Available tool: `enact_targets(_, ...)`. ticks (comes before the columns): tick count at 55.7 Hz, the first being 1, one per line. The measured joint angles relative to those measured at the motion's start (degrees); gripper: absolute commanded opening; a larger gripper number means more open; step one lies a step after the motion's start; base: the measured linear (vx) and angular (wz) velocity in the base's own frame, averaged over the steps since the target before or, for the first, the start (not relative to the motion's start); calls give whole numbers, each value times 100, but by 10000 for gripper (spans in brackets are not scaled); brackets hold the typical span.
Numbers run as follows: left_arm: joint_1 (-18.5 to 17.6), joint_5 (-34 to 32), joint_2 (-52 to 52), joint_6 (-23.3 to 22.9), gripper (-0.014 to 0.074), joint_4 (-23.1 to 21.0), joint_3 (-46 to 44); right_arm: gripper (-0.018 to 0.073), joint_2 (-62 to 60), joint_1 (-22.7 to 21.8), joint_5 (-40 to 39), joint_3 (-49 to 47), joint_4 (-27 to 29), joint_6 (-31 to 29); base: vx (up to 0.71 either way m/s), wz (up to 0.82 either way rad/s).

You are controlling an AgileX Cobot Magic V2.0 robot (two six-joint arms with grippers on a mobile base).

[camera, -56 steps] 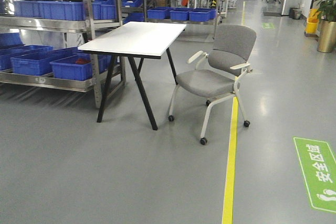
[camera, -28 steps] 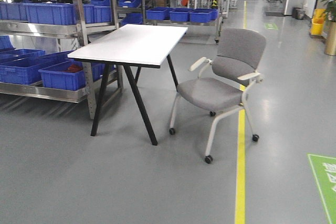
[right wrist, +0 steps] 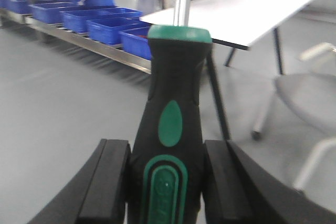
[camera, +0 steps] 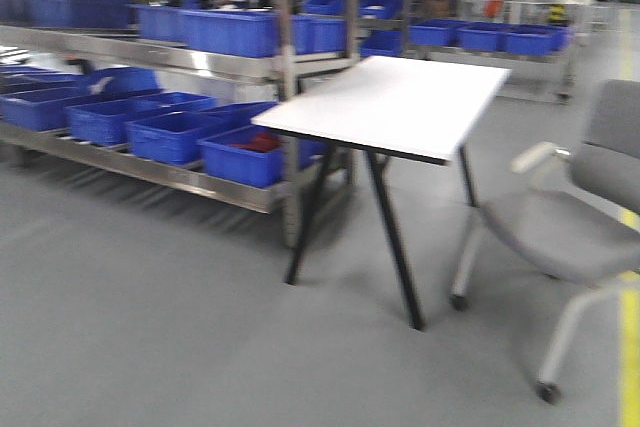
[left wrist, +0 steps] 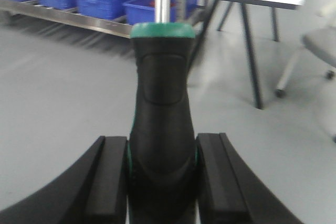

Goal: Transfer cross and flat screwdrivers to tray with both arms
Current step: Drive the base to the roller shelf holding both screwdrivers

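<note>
Between the 2 black pads (left wrist: 113, 177) of the left gripper (left wrist: 161, 153) you hold the left screwdriver (left wrist: 161, 93), clamped near the butt of its handle. The jaws stand only as wide as the handle, with both pads touching it. The handle is matte black and rubbery-looking, with a recessed panel on its face and a green collar at the far end. Its round, polished silver shaft runs from the collar out of the top of the view, so the tip is not visible.

Right gripper (right wrist: 167, 182): closed the same way onto the right screwdriver (right wrist: 176, 87), pads pressed to either side of the handle. This handle is black with a green oval inlay, a green-outlined loop below it and a green collar. Its silver shaft also leaves the frame, so you cannot tell which tool is cross and which is flat.

Surroundings, front view (motion-blurred):
- White rectangular table (camera: 400, 97) with a flat matte top on slanted black legs.
- Grey upholstered chair (camera: 590, 227) with a pale frame and castors, just beside the table's right edge.
- Steel shelving (camera: 285, 67) by the table's left corner, carrying rows of deep blue plastic bins (camera: 170, 132).
- 1 bin near the table holds something red (camera: 262, 142), too blurred to name.
- Smooth grey floor (camera: 150, 327), with a yellow line (camera: 630, 347) at the right edge of view.

Both shafts point toward the table and shelving, well apart from them.
</note>
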Motion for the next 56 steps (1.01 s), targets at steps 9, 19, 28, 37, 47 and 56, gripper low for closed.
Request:
enact_targets(9, 0, 0, 0, 0, -3, 0, 0, -8, 0, 0, 0, 0, 0, 0, 56, 84)
enact_targets(19, 0, 0, 0, 0, -3, 0, 0, -8, 0, 0, 0, 0, 0, 0, 56, 86)
enact_targets(28, 0, 0, 0, 0, -3, 0, 0, -8, 0, 5, 0, 0, 0, 0, 56, 75)
enact_targets(37, 0, 0, 0, 0, -3, 0, 0, -8, 0, 5, 5, 0, 0, 0, 56, 61)
enact_targets(47, 0, 0, 0, 0, -3, 0, 0, -8, 0, 5, 29, 0, 0, 0, 56, 51)
enact_targets(56, 0, 0, 0, 0, -3, 0, 0, -8, 0, 5, 34, 0, 0, 0, 58, 48)
